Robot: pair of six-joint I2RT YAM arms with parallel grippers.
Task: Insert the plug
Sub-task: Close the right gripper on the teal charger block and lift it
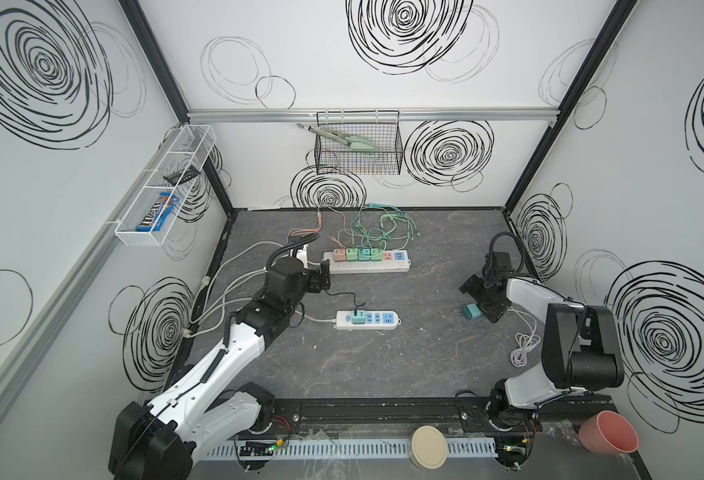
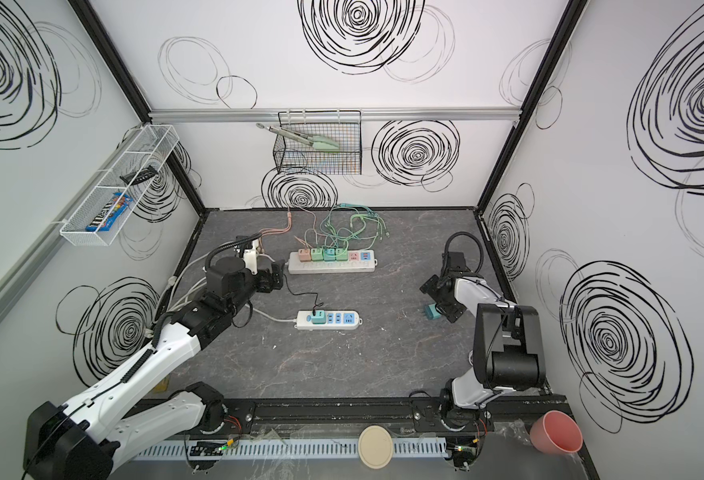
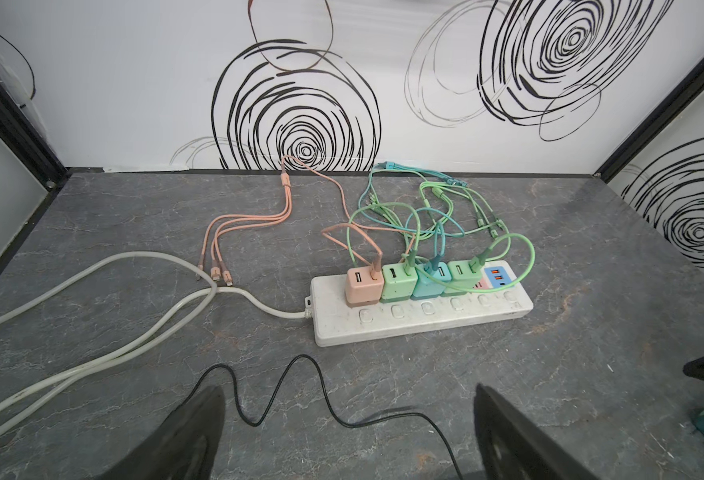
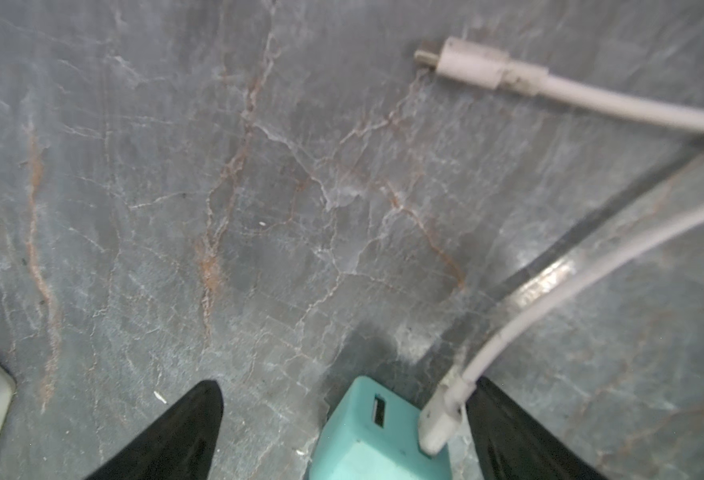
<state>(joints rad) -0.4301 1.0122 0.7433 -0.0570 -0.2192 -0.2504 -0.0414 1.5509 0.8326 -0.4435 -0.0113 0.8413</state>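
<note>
The plug [image 1: 471, 311] [image 2: 432, 312] is a teal charger cube lying on the dark stone table at the right. A white USB connector [image 4: 441, 419] sits in it. My right gripper [image 1: 478, 305] [image 2: 440, 302] [image 4: 348, 390] is open and low over the plug [image 4: 379, 432], which lies between its fingers, closer to one of them. My left gripper [image 1: 323, 276] [image 2: 278, 276] [image 3: 349, 390] is open and empty beside the end of the long white power strip [image 1: 366, 264] [image 3: 420, 320]. A short power strip [image 1: 366, 320] [image 2: 328, 320] lies mid-table.
Several coloured chargers with tangled cables fill the long strip. A teal charger with a black cable [image 3: 300, 386] sits in the short strip. A coiled white cable [image 1: 522, 347] lies at the right. A wire basket [image 1: 358, 145] hangs on the back wall. A pink cup [image 1: 607, 432] stands front right.
</note>
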